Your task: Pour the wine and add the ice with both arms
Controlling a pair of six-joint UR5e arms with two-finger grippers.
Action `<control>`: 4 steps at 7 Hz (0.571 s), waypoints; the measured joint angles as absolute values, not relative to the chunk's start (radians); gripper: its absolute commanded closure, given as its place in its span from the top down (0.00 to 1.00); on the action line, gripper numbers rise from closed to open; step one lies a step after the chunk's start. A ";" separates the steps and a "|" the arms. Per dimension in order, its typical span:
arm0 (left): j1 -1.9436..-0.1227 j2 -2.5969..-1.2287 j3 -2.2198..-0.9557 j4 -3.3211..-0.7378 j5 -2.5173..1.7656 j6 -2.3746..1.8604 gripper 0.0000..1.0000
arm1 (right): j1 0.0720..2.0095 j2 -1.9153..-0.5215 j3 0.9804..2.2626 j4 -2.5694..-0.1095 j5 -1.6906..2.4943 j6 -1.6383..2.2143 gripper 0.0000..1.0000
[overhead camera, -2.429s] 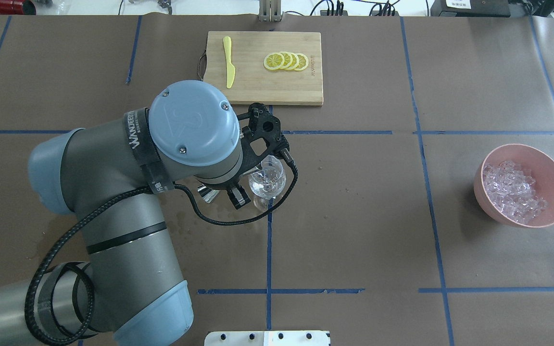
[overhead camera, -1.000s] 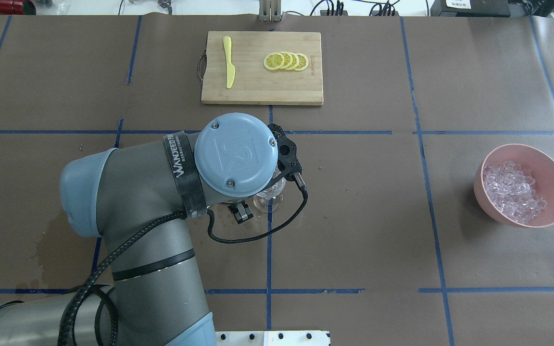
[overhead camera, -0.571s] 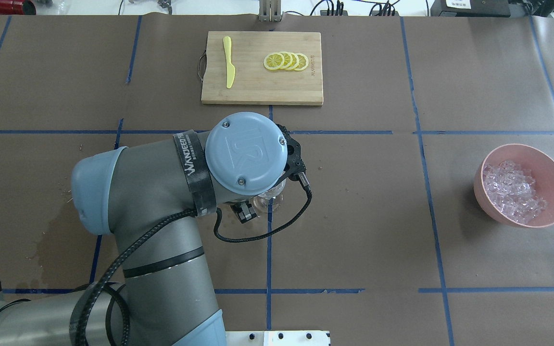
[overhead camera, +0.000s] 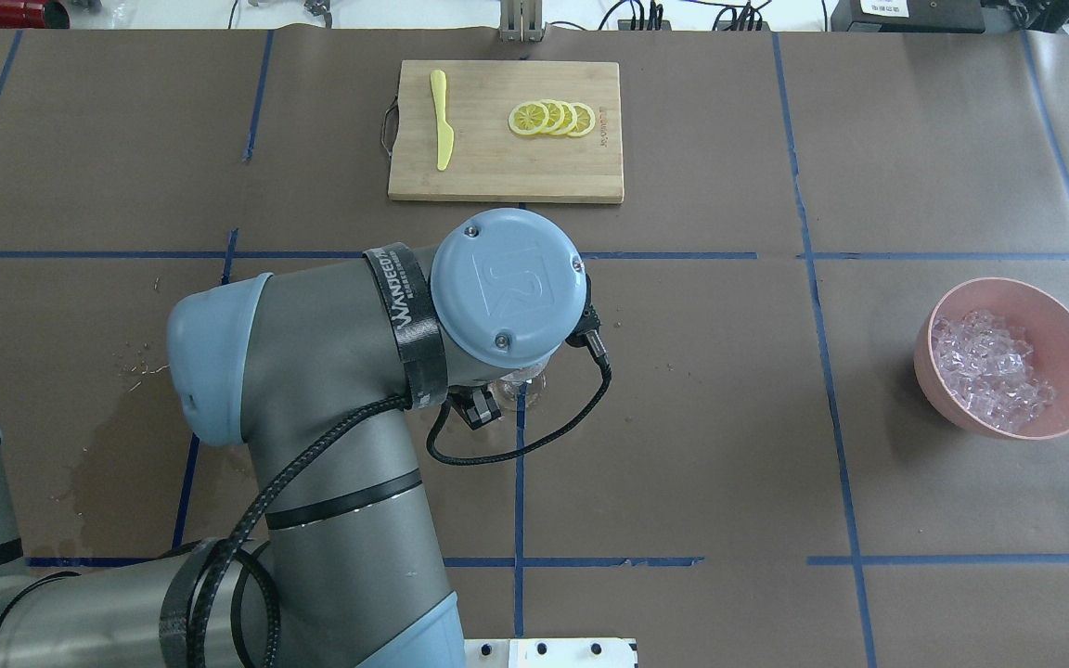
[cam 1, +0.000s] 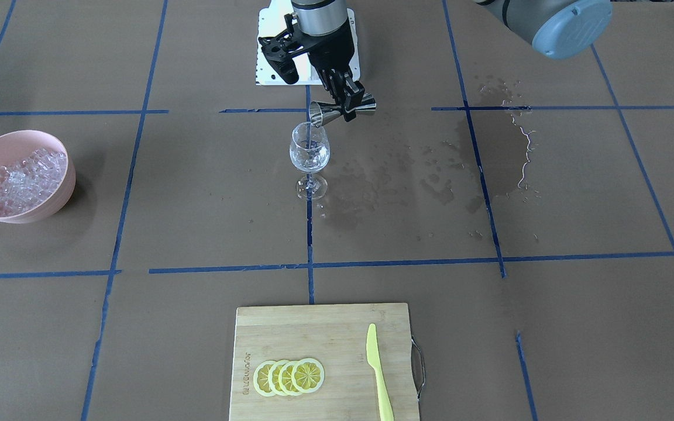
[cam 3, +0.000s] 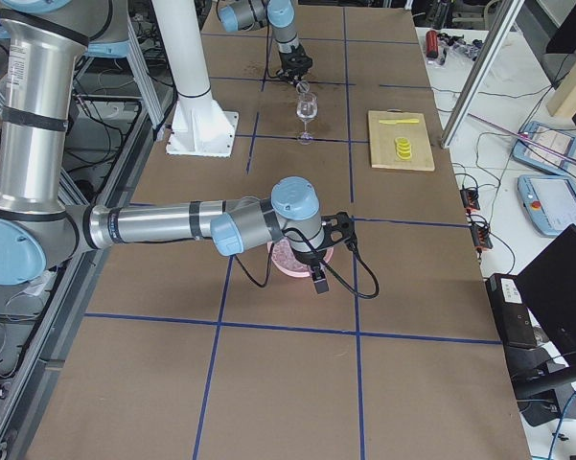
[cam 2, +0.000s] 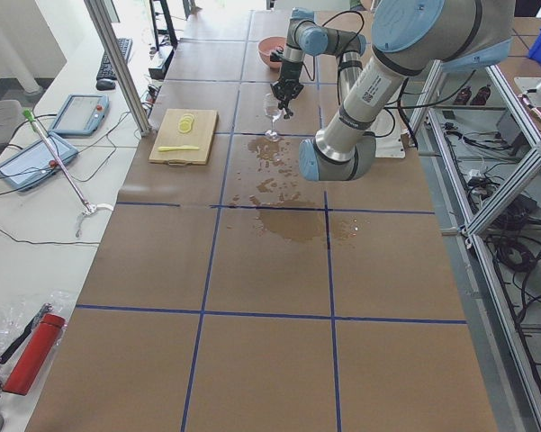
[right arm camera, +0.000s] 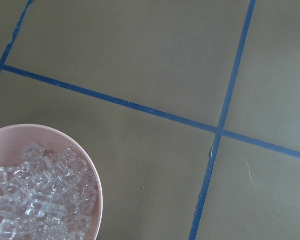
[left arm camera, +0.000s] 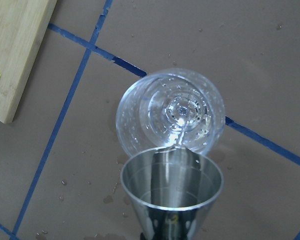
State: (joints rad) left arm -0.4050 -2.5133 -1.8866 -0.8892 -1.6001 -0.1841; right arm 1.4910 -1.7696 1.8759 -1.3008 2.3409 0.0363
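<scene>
- Wine (left arm camera: 178,137): clear, near colourless, running in a thin thread from the lip of a steel jigger (left arm camera: 172,200) into a stemmed wine glass (left arm camera: 169,112).
- The jigger is lying tipped almost on its side, with its pouring mouth over the glass's rim.
- Left gripper (cam 1: 349,106): coming down from above, its fingers pinching the jigger at the narrow waist.
- The glass is standing upright near the middle of the table (overhead camera: 683,417), with its foot on a blue tape line (cam 1: 309,234).
- Left arm (overhead camera: 340,371): reaching in from the table's left end. In the overhead view its blue wrist cap is covering most of the glass.
- Wet stains (cam 1: 372,175) are darkening the brown paper just beside the glass and spreading toward the table's left end.
- Ice (overhead camera: 989,369): many small clear cubes heaped in a pink bowl (overhead camera: 1068,320) near the table's right end, well apart from the glass.
- Right gripper (cam 3: 318,278): hanging at the end of the right arm (cam 3: 163,225), near the bowl.
  - It is showing only in the side view, so I cannot tell whether the fingers are spread or pressed together.
  - Its wrist camera is catching only the bowl's rim and some ice in one corner.
- A wooden cutting board (overhead camera: 497,167) is lying by the table's far edge, in line with the glass.
  - Overlapping lemon slices (overhead camera: 553,119) are sitting on it.
  - A yellow knife (overhead camera: 443,121) is lying apart from them.
</scene>
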 measured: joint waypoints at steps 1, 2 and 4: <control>-0.405 -2.524 -1.884 -0.870 -1.600 -0.184 0.00 | 1.491 -1.769 1.876 -1.301 2.341 0.037 1.00; -0.405 -2.532 -1.877 -0.859 -1.600 -0.184 0.00 | 1.491 -1.769 1.876 -1.301 2.341 0.037 1.00; -0.405 -2.552 -1.838 -0.853 -1.587 -0.183 0.00 | 1.491 -1.769 1.876 -1.301 2.340 0.037 1.00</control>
